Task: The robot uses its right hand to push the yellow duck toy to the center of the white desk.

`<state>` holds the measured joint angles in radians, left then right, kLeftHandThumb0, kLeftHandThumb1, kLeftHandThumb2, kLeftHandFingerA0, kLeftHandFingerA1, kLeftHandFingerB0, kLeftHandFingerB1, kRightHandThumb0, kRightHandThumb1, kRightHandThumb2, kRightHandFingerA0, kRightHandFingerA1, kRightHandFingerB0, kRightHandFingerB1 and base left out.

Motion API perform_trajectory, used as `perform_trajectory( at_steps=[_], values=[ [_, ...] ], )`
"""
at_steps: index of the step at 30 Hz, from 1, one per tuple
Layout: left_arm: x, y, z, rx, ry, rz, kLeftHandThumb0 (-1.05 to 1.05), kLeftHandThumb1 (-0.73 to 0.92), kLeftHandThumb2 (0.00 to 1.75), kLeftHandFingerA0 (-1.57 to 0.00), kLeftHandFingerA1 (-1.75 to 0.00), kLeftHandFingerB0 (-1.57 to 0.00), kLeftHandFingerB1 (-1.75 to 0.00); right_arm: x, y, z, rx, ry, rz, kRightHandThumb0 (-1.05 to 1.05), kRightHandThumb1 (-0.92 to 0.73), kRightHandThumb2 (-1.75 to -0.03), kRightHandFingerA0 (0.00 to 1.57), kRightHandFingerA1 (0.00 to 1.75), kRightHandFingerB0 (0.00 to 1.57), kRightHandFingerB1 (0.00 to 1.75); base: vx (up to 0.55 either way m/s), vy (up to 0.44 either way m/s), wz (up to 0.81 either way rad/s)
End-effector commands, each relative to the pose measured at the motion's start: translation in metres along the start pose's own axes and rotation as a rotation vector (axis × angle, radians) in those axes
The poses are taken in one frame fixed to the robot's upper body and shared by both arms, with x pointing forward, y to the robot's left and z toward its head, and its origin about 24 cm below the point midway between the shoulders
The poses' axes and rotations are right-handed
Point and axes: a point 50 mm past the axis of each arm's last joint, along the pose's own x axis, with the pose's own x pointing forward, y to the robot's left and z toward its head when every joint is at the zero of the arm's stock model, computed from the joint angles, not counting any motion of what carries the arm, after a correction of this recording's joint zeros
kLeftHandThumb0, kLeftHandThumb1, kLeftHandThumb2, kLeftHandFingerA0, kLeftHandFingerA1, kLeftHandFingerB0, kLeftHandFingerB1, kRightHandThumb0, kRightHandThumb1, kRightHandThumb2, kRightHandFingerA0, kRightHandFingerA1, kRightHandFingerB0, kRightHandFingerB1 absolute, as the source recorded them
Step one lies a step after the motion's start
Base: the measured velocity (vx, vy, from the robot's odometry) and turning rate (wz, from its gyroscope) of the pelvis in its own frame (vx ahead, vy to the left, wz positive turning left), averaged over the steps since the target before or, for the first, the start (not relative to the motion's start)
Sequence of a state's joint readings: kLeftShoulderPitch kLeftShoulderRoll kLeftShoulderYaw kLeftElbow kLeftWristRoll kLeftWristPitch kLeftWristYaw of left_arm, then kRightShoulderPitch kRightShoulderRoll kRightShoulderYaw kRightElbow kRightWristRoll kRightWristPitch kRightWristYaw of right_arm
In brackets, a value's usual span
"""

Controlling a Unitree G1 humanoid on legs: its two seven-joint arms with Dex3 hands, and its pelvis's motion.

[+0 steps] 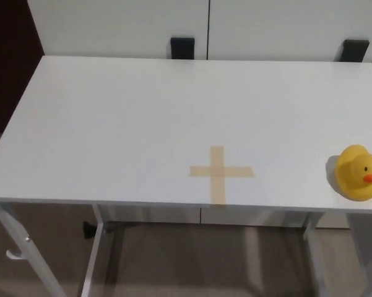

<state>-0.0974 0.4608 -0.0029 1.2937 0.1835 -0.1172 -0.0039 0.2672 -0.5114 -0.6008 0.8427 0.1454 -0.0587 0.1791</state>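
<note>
A yellow duck toy [358,172] with an orange beak stands on the white desk [124,124] near its front right corner, close to the picture's right edge. A cross of tan tape [220,172] marks the desk top left of the duck, near the front edge. Neither of my hands shows in the head view.
Behind the desk runs a white wall panel with two black brackets [182,47] [355,50]. The desk's front edge crosses the picture low down, with white metal legs [18,247] and the floor below it. A dark surface lies beyond the desk's left end.
</note>
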Motion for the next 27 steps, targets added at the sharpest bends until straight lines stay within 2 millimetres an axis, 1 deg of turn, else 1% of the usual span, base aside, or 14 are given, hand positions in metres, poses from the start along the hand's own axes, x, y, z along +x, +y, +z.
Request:
perform_trajectory(
  at_steps=[1, 2, 4, 9, 10, 14, 15, 16, 17, 18, 19, 23, 24, 27],
  values=[
    [-0.001, 0.001, -0.004, 0.003, 0.012, -0.001, 0.18, -0.42, 1.45, -1.38, -0.92, -1.49, -0.86, 0.011, -0.018, 0.048, 0.151, -0.173, -0.094, -0.65, -0.76, -0.63, 0.18, 0.62, 0.23, 0.54, 0.0, 0.0, 0.0],
    [-0.001, 0.0, -0.004, 0.002, 0.012, 0.0, 0.18, -0.44, 1.53, -1.43, -0.86, -1.53, -0.81, 0.014, -0.021, 0.064, 0.175, -0.213, -0.103, -0.72, -0.78, -0.63, 0.13, 0.61, 0.15, 0.54, 0.0, 0.0, 0.0],
    [-0.001, 0.0, -0.003, -0.002, 0.007, -0.001, 0.21, -0.48, 1.49, -1.47, -0.89, -1.51, -0.8, 0.017, -0.023, 0.085, 0.204, -0.247, -0.108, -0.78, -0.82, -0.65, 0.08, 0.58, 0.12, 0.51, 0.0, 0.0, 0.0],
    [0.0, 0.0, 0.0, 0.005, -0.001, -0.004, 0.23, -0.53, 1.45, -1.46, -0.88, -1.47, -0.81, 0.019, -0.021, 0.148, 0.208, -0.402, -0.09, -0.83, -0.86, -0.67, 0.05, 0.57, 0.15, 0.5, 0.0, 0.0, 0.01],
    [0.0, 0.0, 0.001, -0.003, 0.001, -0.001, 0.29, -0.41, 1.45, -1.38, -0.9, -1.5, -0.87, 0.016, -0.017, 0.172, 0.211, -0.456, -0.065, -0.82, -0.88, -0.67, 0.05, 0.51, 0.16, 0.42, 0.0, 0.0, 0.0],
    [0.001, 0.0, 0.005, -0.007, -0.012, 0.003, 0.27, -0.5, 1.53, -1.45, -0.89, -1.48, -0.82, 0.009, -0.007, 0.203, 0.225, -0.547, -0.032, -0.83, -0.88, -0.67, 0.05, 0.57, 0.16, 0.45, 0.0, 0.0, 0.0],
    [0.001, 0.001, 0.006, -0.001, -0.017, 0.003, 0.23, -0.42, 1.4, -1.47, -0.85, -1.52, -0.86, 0.005, 0.01, 0.228, 0.183, -0.625, 0.017, -0.98, -0.9, -0.62, 0.04, 0.87, 0.16, 0.68, 0.02, -0.01, 0.06],
    [0.001, 0.001, 0.006, 0.001, -0.017, 0.002, 0.23, -0.42, 1.4, -1.47, -0.85, -1.52, -0.86, 0.004, 0.014, 0.234, 0.17, -0.643, 0.029, -0.98, -0.9, -0.62, 0.04, 0.87, 0.16, 0.68, 0.0, 0.0, 0.0],
    [0.001, 0.001, 0.006, -0.007, -0.018, 0.0, 0.26, -0.49, 1.47, -1.5, -0.85, -1.53, -0.83, 0.001, 0.024, 0.243, 0.144, -0.664, 0.057, -0.91, -0.92, -0.71, 0.02, 0.61, 0.15, 0.44, 0.0, 0.0, 0.0],
    [0.002, 0.001, 0.007, -0.019, -0.019, -0.002, 0.26, -0.49, 1.47, -1.5, -0.85, -1.53, -0.83, -0.002, 0.033, 0.251, 0.12, -0.679, 0.086, -0.91, -0.92, -0.71, 0.02, 0.61, 0.15, 0.44, 0.0, 0.0, 0.0],
    [0.002, 0.001, 0.008, -0.02, -0.021, -0.002, 0.29, -0.48, 1.51, -1.47, -0.89, -1.49, -0.83, -0.005, 0.045, 0.258, 0.075, -0.712, 0.137, -0.77, -0.92, -0.83, 0.02, 0.29, 0.07, 0.26, 0.0, 0.0, 0.0],
    [0.002, -0.001, 0.008, -0.02, -0.027, -0.003, 0.29, -0.52, 1.56, -1.46, -0.88, -1.51, -0.8, -0.009, 0.075, 0.27, -0.006, -0.751, 0.237, -0.78, -0.92, -0.84, 0.01, 0.26, 0.1, 0.26, 0.0, 0.0, 0.0],
    [0.002, -0.002, 0.008, -0.014, -0.028, -0.001, 0.25, -0.54, 1.53, -1.44, -0.86, -1.54, -0.8, -0.006, 0.088, 0.272, -0.005, -0.761, 0.256, -0.89, -0.81, -1.2, 0.02, 0.3, 0.14, 0.34, 0.0, 0.0, 0.0],
    [0.001, -0.001, 0.009, 0.01, -0.035, -0.002, 0.19, -0.54, 1.51, -1.45, -0.85, -1.55, -0.79, -0.003, 0.112, 0.275, 0.01, -0.764, 0.303, -0.78, -0.73, -1.18, 0.0, 0.35, 0.06, 0.37, 0.0, 0.0, 0.0]
  ],
)
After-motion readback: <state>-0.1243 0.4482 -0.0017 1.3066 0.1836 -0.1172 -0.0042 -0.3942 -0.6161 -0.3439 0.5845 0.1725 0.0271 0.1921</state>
